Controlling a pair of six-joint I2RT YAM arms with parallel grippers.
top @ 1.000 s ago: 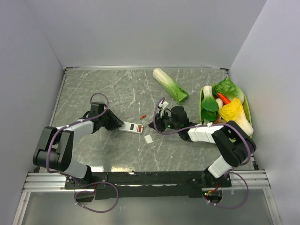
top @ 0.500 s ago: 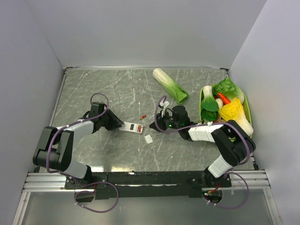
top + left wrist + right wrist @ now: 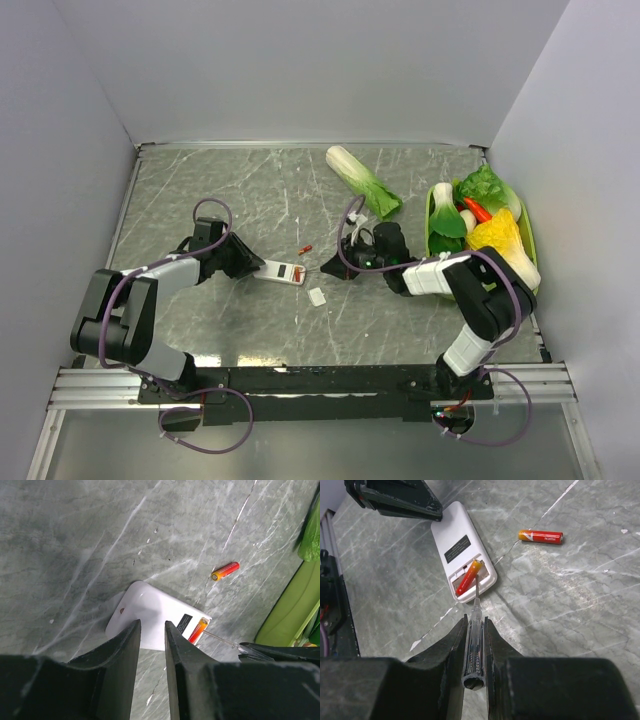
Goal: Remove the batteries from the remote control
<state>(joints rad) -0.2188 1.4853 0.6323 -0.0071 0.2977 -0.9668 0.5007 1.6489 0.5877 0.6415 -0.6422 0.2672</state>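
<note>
The white remote control point(image 3: 282, 272) lies open side up on the table. One red battery point(image 3: 468, 577) sits tilted in its open compartment, one end raised; it also shows in the left wrist view point(image 3: 197, 630). The other battery point(image 3: 305, 249) lies loose on the table behind the remote point(image 3: 540, 536). My left gripper point(image 3: 250, 265) has its jaws part open, and its tips point(image 3: 151, 626) rest over the remote's left end. My right gripper point(image 3: 335, 268) is shut on a clear-handled screwdriver point(image 3: 474, 630). The screwdriver's tip touches the raised end of the battery in the remote.
A tiny white square cover piece point(image 3: 317, 297) lies just in front of the remote. A napa cabbage point(image 3: 362, 182) lies behind. A green basket point(image 3: 530, 235) of vegetables with a red chili stands at the right, close to the right arm.
My right wrist has shifted slightly right and back, with the screwdriver still pointing at the remote. The remote, the loose battery and the left gripper have not moved.
</note>
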